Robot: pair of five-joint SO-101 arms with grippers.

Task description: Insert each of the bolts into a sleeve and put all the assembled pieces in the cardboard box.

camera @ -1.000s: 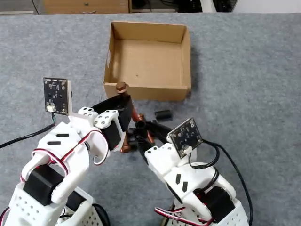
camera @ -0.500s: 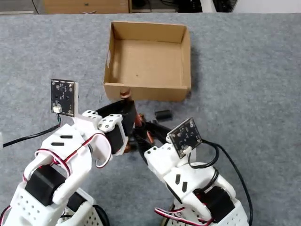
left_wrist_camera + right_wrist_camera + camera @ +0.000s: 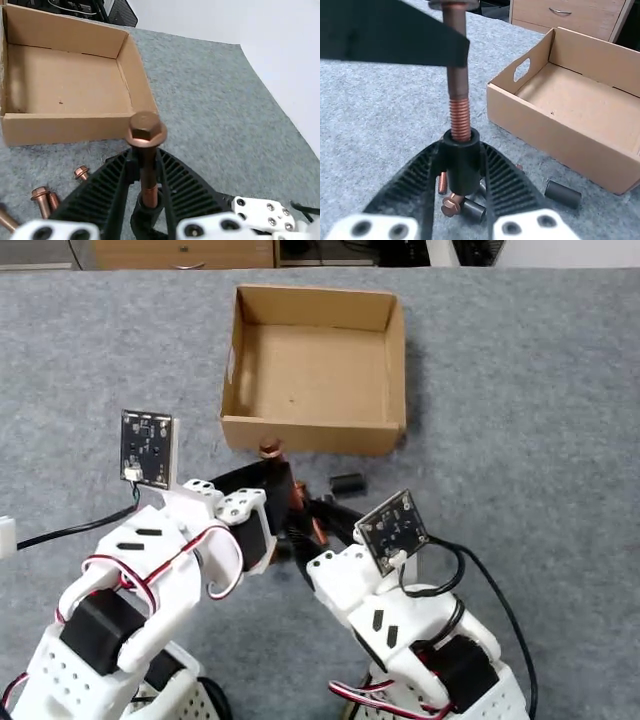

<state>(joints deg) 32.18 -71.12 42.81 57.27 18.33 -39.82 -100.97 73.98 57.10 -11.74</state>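
Note:
My left gripper (image 3: 145, 165) is shut on a copper bolt (image 3: 146, 150), held upright with its hex head on top. The bolt's threaded end (image 3: 460, 120) sits in the mouth of a black sleeve (image 3: 462, 162), on which my right gripper (image 3: 462, 175) is shut. In the high view the two grippers meet just in front of the cardboard box (image 3: 312, 370), with the bolt head (image 3: 269, 449) near the box's front wall. The box is open and holds nothing. Loose bolts (image 3: 42, 196) and black sleeves (image 3: 563, 194) lie on the mat below the grippers.
The table is covered by a grey mat (image 3: 520, 400). One loose black sleeve (image 3: 346, 483) lies right of the grippers, in front of the box. A wooden drawer unit (image 3: 575, 15) stands beyond the table.
The left gripper has lowered the bolt, and its head now sits lower against the box front. The bolt's tip has come down onto the sleeve. The right arm has stayed still.

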